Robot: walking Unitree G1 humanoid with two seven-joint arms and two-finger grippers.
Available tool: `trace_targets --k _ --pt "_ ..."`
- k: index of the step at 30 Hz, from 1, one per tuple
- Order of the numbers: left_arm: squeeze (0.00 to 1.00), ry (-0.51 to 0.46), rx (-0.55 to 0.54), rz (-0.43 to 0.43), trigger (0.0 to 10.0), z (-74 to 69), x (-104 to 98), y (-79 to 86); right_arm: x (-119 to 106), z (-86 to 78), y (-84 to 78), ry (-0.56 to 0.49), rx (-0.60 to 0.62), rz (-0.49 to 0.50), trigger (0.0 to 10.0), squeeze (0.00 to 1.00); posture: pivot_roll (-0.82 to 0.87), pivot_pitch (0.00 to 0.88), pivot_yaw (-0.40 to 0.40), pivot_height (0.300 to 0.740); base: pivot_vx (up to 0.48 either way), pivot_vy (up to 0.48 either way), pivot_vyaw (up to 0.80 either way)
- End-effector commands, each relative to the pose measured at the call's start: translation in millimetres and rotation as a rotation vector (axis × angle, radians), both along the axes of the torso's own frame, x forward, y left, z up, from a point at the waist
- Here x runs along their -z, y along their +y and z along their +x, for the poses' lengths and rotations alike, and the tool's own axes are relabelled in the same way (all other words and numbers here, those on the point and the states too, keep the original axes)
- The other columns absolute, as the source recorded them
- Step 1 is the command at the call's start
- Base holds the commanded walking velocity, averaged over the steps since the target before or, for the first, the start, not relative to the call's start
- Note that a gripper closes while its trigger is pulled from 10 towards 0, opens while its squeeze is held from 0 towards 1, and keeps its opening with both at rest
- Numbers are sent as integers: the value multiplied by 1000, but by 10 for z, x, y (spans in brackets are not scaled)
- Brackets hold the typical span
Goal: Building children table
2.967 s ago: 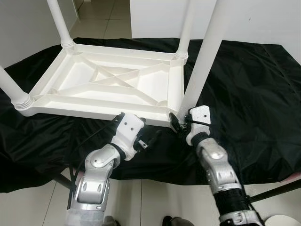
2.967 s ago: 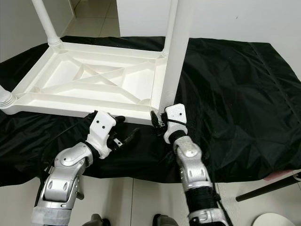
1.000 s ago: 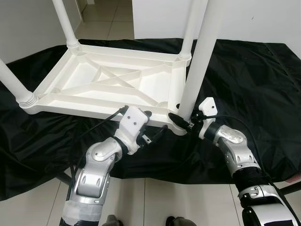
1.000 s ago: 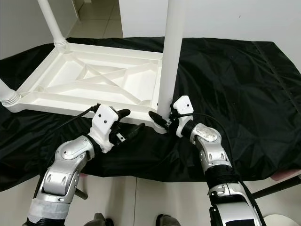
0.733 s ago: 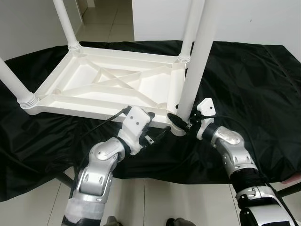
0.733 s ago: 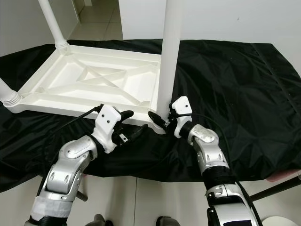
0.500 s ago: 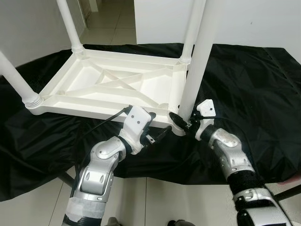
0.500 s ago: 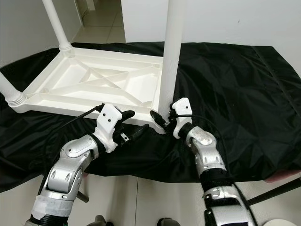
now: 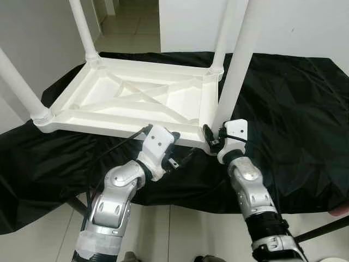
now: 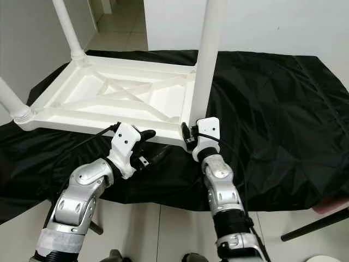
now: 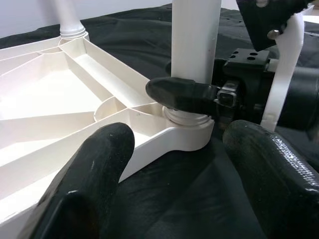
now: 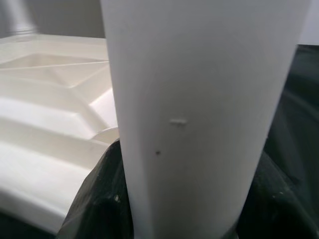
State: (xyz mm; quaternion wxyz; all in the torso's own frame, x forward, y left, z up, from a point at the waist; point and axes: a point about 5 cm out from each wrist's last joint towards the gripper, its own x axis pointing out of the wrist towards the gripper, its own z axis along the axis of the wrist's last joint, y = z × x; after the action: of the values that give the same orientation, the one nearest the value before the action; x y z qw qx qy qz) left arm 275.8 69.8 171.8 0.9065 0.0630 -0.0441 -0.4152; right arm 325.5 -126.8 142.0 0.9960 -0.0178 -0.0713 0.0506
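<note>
1. white tabletop (image 9: pixel 136 101) lies upside down on black cloth (image 9: pixel 289 125), ribbed underside facing up; four white legs stand up from its corners
2. near-right leg (image 9: pixel 234 71) seated in the corner socket closest to the robot, upright; its collar sits on the corner boss in the left wrist view (image 11: pixel 192 50)
3. right gripper (image 9: pixel 210 139) at the base of that leg; fingers closed around it, one black finger (image 11: pixel 184 94) wrapped across the front of the leg just above the collar; right wrist view has the leg (image 12: pixel 204 109) close up with dark finger pads on both sides
4. left gripper (image 9: pixel 182 155) just beside the near edge of the tabletop, left of the leg corner; fingers spread apart, nothing between them; fingertips (image 11: pixel 94 169) hover over the cloth, pointing at the corner; not touching the tabletop as far as I can tell
5. other three legs: far-left (image 9: pixel 82 27), far-right (image 9: pixel 223 33), near-left (image 9: pixel 19 82); all upright in their sockets
</note>
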Motion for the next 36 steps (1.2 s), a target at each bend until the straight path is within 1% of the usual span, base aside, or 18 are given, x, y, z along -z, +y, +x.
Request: trace_targets --k 1,2,3,5,10,11,12,20,22,23,24,25,27,28,31,34,35,36 --pt "0 4 -109 -8 10000 35 31 42 152 -40 -62 69 96 -3 10000 0 -97 87 25 740 0 0 0" --pt "0 3 -123 -12 10000 59 26 54 219 -105 101 95 151 15 10000 0 -97 87 40 740 0 0 0" --pt "0 3 -123 -12 10000 59 26 54 219 -105 101 95 151 15 10000 0 -97 87 40 740 0 0 0" --pt "0 -5 -122 -14 10000 61 -8 53 199 -115 188 85 129 24 10000 0 -87 84 38 740 0 0 0" --pt "0 -21 -118 -11 10000 53 -33 58 160 -97 178 62 115 42 10000 0 -85 78 38 740 0 0 0" --pt "0 -14 -128 -10 10000 69 -23 72 160 -78 136 62 125 37 10000 98 -79 90 45 740 0 0 0" --pt "0 -6 -132 -15 10000 73 -26 77 139 -68 93 54 134 40 10000 1000 -76 92 46 740 0 0 0" --pt "0 -5 -123 -5 10000 34 -15 67 38 -43 13 5 88 54 10000 1000 -59 96 47 740 0 0 0" --pt "0 -2 -124 -7 10000 26 -15 67 21 -26 10 8 27 41 10000 1000 -61 97 49 740 0 0 0" --pt "0 -2 -124 -7 10000 26 -15 67 21 -26 10 8 27 41 10000 1000 -61 97 49 740 0 0 0" --pt "0 -4 -122 -6 10000 26 -19 65 18 -14 12 9 -17 18 10000 0 -60 97 50 740 0 0 0" --pt "0 -5 -121 -6 10000 27 -22 65 20 -5 16 11 -59 6 10000 0 -61 97 51 740 0 0 0" --pt "0 -5 -121 -6 10000 27 -22 65 20 -5 16 11 -59 6 10000 0 -61 97 51 740 0 0 0" --pt "0 -5 -123 -8 10000 35 -29 73 -2 14 7 -8 -146 -40 10000 0 -62 99 54 740 0 0 0" --pt "0 -3 -123 -10 10000 40 -33 75 -24 33 -6 -23 -200 -71 10000 0 -63 99 55 740 0 0 0" --pt "0 -4 -112 -6 10000 26 -31 48 -137 99 -65 -59 -362 -137 10000 0 -65 104 59 740 0 0 0" --pt "0 -4 -111 -6 10000 26 -32 44 -169 117 -90 -63 -400 -148 10000 0 -65 104 59 740 0 0 0" --pt "0 -4 -111 -6 10000 26 -32 44 -169 117 -90 -63 -400 -148 10000 0 -65 104 59 740 0 0 0"
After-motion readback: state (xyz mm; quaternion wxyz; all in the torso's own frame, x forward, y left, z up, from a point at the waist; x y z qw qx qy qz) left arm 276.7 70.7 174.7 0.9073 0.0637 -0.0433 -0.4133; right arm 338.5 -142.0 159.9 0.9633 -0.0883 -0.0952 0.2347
